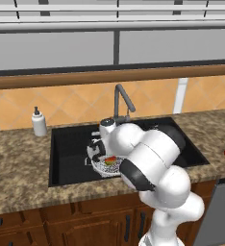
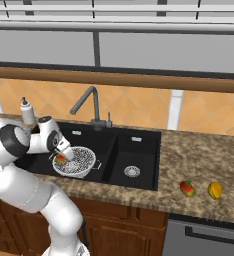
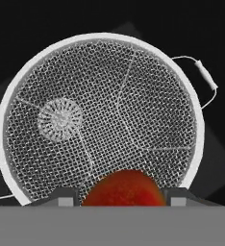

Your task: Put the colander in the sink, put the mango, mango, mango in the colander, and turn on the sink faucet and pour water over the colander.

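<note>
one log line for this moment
colander: in sink | gripper: jaws shut on mango over colander | two mangos on counter

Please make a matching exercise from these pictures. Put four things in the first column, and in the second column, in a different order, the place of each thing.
Column one:
1. colander
2. soap dispenser
3. mango held by the end effector
4. two loose mangos

Column two:
A. on the counter right of the sink
B. over the colander, between the fingers
C. in the large basin of the sink
D. on the counter at the sink's back left corner

Right pairs: 1-C, 2-D, 3-B, 4-A
</note>
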